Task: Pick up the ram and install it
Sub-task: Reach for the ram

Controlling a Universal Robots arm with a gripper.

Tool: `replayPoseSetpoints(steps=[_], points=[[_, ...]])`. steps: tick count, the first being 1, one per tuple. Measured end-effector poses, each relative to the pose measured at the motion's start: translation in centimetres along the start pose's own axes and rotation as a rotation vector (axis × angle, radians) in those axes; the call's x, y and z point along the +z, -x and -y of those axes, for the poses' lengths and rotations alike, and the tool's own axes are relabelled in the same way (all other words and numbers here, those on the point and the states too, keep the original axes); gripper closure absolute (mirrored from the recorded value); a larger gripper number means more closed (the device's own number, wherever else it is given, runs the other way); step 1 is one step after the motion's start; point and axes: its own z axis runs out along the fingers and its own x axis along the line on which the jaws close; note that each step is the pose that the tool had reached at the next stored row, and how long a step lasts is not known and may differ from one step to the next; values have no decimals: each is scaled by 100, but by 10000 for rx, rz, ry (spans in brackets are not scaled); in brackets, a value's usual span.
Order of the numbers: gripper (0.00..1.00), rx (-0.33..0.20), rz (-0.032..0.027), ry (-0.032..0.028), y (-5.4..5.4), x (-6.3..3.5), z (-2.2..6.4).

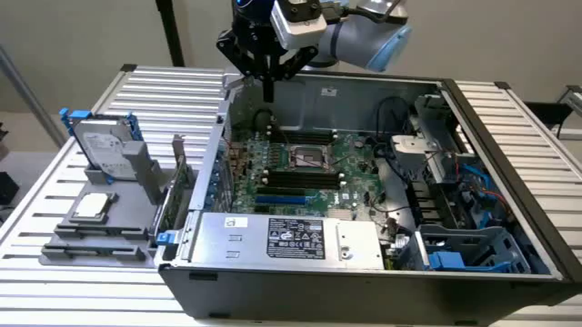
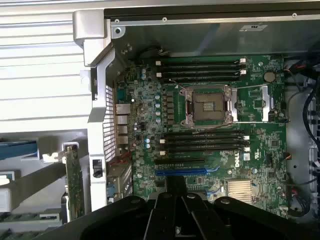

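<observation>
My gripper (image 1: 269, 94) hangs shut and empty high above the back left part of the open computer case (image 1: 509, 136). In the wrist view its fingers (image 2: 175, 189) point down at the motherboard (image 2: 250, 165) near the blue slot (image 2: 181, 172). Black memory slots (image 2: 202, 141) lie on either side of the bare processor socket (image 2: 209, 106), and nothing stands in them. A narrow green strip (image 2: 30, 218), cut by the frame edge, lies by the grey fixture outside the case; it looks like the ram, but I cannot tell for sure.
On the exterior view's left, a grey fixture (image 1: 123, 228) holds an upright hard drive in a blue frame (image 1: 102, 146), a processor chip (image 1: 94, 206) and an upright green card with a metal bracket (image 1: 174, 180). The power supply (image 1: 286, 238) fills the case front; cables and drive bays (image 1: 454, 197) fill the right.
</observation>
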Motion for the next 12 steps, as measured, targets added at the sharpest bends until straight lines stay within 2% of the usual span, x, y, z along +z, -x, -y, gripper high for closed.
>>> replayPoseSetpoints(steps=[12], points=[[89,1,0,1,0,0,0]])
